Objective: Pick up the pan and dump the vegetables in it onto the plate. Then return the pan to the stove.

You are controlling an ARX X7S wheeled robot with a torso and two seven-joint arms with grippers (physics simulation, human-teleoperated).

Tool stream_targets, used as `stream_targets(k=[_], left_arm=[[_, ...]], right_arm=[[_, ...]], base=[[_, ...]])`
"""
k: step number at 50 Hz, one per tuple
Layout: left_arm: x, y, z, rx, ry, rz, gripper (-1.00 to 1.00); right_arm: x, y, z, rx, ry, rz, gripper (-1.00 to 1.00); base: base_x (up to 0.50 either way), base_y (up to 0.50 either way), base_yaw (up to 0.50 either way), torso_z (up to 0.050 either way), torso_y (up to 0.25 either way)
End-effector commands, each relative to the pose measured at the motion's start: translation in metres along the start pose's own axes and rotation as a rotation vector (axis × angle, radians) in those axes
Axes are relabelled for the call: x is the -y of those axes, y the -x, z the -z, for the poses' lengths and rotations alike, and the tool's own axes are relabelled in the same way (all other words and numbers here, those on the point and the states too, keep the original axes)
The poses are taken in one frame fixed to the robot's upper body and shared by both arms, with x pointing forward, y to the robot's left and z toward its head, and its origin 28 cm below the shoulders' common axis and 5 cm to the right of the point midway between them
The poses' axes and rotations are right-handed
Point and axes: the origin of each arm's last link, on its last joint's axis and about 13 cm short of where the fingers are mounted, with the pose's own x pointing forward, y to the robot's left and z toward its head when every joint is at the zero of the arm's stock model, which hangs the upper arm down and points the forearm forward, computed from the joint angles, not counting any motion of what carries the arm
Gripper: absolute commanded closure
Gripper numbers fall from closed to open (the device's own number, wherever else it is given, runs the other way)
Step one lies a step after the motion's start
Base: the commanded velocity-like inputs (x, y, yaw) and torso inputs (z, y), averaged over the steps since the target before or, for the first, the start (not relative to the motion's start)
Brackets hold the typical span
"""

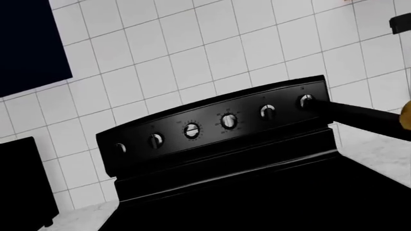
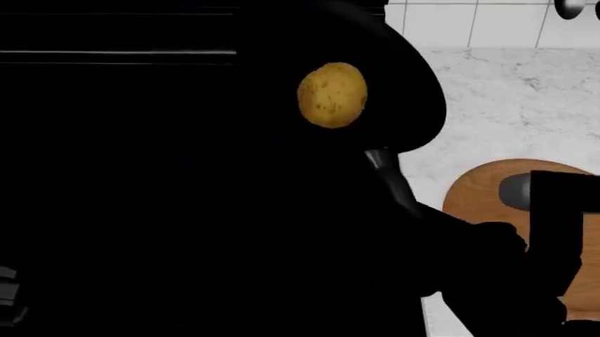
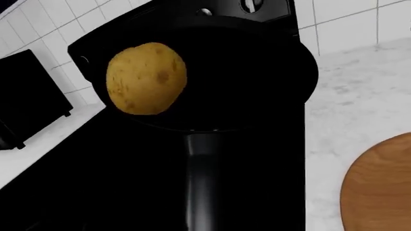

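Observation:
The black pan (image 2: 281, 126) is held up above the right side of the black stove (image 2: 122, 175), its rim reaching out over the marble counter. One yellow-brown potato (image 2: 332, 95) lies in it. In the right wrist view the potato (image 3: 146, 78) lies in the pan (image 3: 244, 77), and the handle (image 3: 204, 183) runs straight down to my jaws. My right gripper (image 2: 457, 242) is shut on the handle's end. The wooden plate (image 2: 483, 200) lies on the counter right of the pan, partly behind my right arm; it also shows in the right wrist view (image 3: 382, 187). My left gripper just shows at the bottom-left edge of the head view.
The left wrist view shows the stove's back panel (image 1: 218, 125) with several knobs, and white wall tiles. A marble counter (image 2: 506, 105) lies right of the stove. A black box (image 3: 29, 101) stands on the counter left of the stove.

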Motion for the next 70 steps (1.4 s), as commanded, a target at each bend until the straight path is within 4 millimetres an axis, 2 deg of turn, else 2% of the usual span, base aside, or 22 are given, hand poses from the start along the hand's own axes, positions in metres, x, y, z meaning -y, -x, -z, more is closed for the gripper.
stream_targets(k=[1, 6, 11, 16, 20, 22, 26, 30, 34, 39, 40, 41, 42, 44, 46, 54, 70], left_arm=[[0.001, -0.002, -0.002, 0.023, 0.009, -0.004, -1.0], [0.001, -0.003, -0.004, 0.026, 0.007, -0.005, -1.0], [0.003, -0.002, -0.002, 0.038, 0.009, 0.003, -1.0], [0.007, 0.0, -0.002, 0.046, 0.007, 0.013, -1.0], [0.014, 0.008, -0.009, 0.074, -0.003, 0.049, -1.0], [0.016, 0.01, -0.008, 0.07, -0.011, 0.06, -1.0], [0.018, 0.01, -0.005, 0.051, -0.012, 0.07, -1.0], [0.024, 0.007, 0.001, 0.035, -0.014, 0.095, -1.0], [0.025, 0.003, 0.003, 0.024, -0.015, 0.106, -1.0], [0.026, 0.002, -0.001, 0.037, -0.016, 0.114, -1.0], [0.026, 0.002, -0.002, 0.04, -0.007, 0.12, -1.0], [0.026, 0.002, -0.002, 0.044, -0.006, 0.119, -1.0], [0.027, 0.001, -0.003, 0.047, 0.0, 0.125, -1.0], [0.027, 0.0, -0.002, 0.048, 0.004, 0.129, -1.0], [0.028, -0.001, -0.003, 0.05, 0.008, 0.133, -1.0], [0.024, 0.0, -0.004, 0.049, 0.027, 0.122, -1.0], [0.022, 0.002, -0.004, 0.047, 0.036, 0.114, -1.0]], right_arm=[[0.008, 0.004, -0.012, 0.22, -0.068, -0.091, 1.0], [0.013, -0.001, -0.004, 0.178, -0.115, -0.076, 1.0], [0.021, -0.007, 0.006, 0.041, -0.171, -0.025, 1.0], [0.023, -0.013, 0.008, 0.001, -0.204, -0.039, 1.0], [0.026, -0.023, 0.002, -0.051, -0.235, -0.059, 1.0], [0.027, -0.02, -0.01, 0.062, -0.266, -0.092, 1.0], [0.023, -0.012, -0.028, 0.151, -0.254, -0.123, 1.0], [0.014, -0.011, -0.031, 0.145, -0.175, -0.106, 1.0], [0.006, 0.0, -0.043, 0.216, -0.146, -0.146, 1.0], [-0.022, 0.003, -0.052, 0.198, 0.013, -0.169, 1.0], [-0.028, 0.001, -0.049, 0.137, 0.144, -0.101, 1.0], [-0.031, 0.001, -0.047, 0.135, 0.153, -0.1, 1.0], [-0.031, -0.003, -0.039, 0.063, 0.291, 0.006, 1.0], [-0.033, -0.003, -0.035, 0.048, 0.348, 0.044, 1.0], [-0.039, -0.003, -0.028, -0.011, 0.5, 0.126, 1.0], [-0.047, 0.008, -0.025, -0.06, 0.613, 0.197, 1.0], [-0.06, 0.007, -0.02, -0.115, 0.727, 0.207, 1.0]], base=[[0.0, 0.0, 0.0, 0.01, 0.0], [0.0, 0.0, 0.0, 0.0, 0.004], [0.0, 0.0, 0.0, 0.0, 0.002], [0.0, 0.0, 0.0, 0.002, 0.002], [0.0, 0.0, 0.0, 0.0, 0.005], [0.0, 0.0, 0.0, 0.0, 0.0], [0.0, 0.0, 0.0, 0.003, 0.005], [0.0, 0.0, 0.0, 0.0, 0.003], [0.0, 0.0, 0.0, 0.0, 0.005], [0.0, 0.0, 0.0, 0.002, 0.002], [0.0, 0.0, 0.0, 0.0, 0.01], [0.0, 0.0, 0.0, 0.0, 0.0], [0.0, 0.0, 0.0, 0.0, 0.0], [0.0, 0.0, 0.0, 0.0, 0.0], [0.0, 0.0, 0.0, 0.0, 0.0], [0.0, 0.0, 0.0, 0.001, 0.004], [0.0, 0.0, 0.0, 0.001, 0.003]])
